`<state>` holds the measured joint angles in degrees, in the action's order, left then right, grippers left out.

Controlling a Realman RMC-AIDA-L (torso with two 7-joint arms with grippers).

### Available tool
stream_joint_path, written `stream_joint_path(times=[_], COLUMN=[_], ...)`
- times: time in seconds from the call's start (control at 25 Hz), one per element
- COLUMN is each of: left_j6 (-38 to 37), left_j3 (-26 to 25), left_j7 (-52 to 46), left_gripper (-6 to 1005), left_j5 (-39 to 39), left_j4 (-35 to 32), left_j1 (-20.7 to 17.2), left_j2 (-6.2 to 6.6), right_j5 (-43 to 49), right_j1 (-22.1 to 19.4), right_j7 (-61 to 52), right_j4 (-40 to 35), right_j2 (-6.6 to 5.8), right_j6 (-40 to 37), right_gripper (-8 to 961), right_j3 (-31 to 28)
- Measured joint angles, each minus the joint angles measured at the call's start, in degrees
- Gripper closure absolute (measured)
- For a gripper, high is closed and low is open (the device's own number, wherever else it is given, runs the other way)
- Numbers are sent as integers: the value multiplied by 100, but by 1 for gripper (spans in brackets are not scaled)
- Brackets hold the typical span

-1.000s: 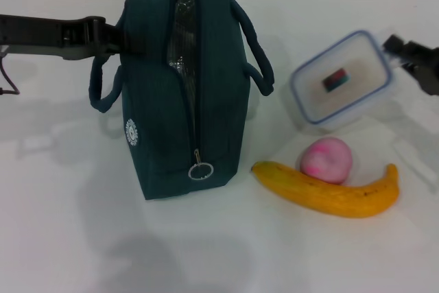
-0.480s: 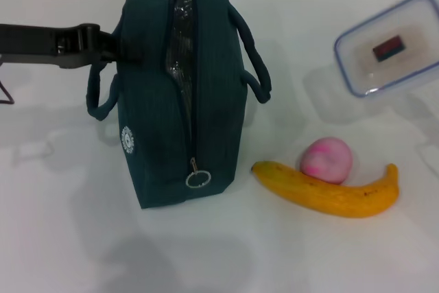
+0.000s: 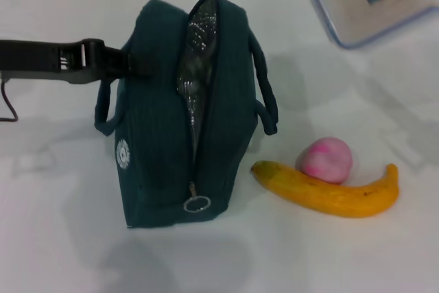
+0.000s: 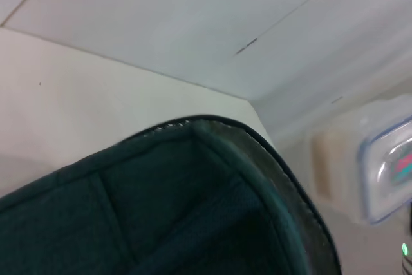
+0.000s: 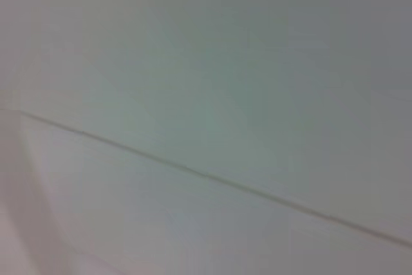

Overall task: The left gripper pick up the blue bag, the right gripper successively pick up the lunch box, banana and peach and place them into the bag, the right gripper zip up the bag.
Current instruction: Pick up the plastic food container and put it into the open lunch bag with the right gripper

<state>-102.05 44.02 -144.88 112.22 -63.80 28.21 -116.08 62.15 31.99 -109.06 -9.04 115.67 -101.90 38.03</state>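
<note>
The lunch box (image 3: 376,1) hangs in the air at the far right, its carrier, the right gripper, out of view, so the step in hand looks like the first packing move; next it must travel left and down into the gap. The left gripper (image 3: 120,63) reaches in from the left, clamped on the blue bag (image 3: 158,142). That bag stands unzipped in the middle, nothing visible inside its foil lining, while the peach (image 3: 325,159) and banana (image 3: 329,193) touch each other on the table (image 3: 62,238) at near right.

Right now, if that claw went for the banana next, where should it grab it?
Probably around the thick middle of the banana, coming from above. It lies flat and curved on the table, and the peach sits against its far side, so the fingers should straddle a stretch clear of it.
</note>
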Motion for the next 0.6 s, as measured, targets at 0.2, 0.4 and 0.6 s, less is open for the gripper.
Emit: stream_joint_path(times=[0.2, 0.4, 0.6], left_j6=[0, 5, 8], left_j3=[10, 11, 12], left_j7=[189, 323, 400], left_gripper=[970, 970, 970], left_j5=[0, 2, -12], left_j4=[372, 603, 729], left_j1=[75, 154, 240], left_j2=[6, 7, -36], right_j5=[-121, -106, -95], right_j1=[537, 1092, 1500], right_j7=[-127, -133, -73], right_j4=[110, 265, 479], right_j2=[51, 52, 52], right_j6=[-179, -120, 103], right_gripper=[848, 847, 845], right_j3=[59, 179, 444])
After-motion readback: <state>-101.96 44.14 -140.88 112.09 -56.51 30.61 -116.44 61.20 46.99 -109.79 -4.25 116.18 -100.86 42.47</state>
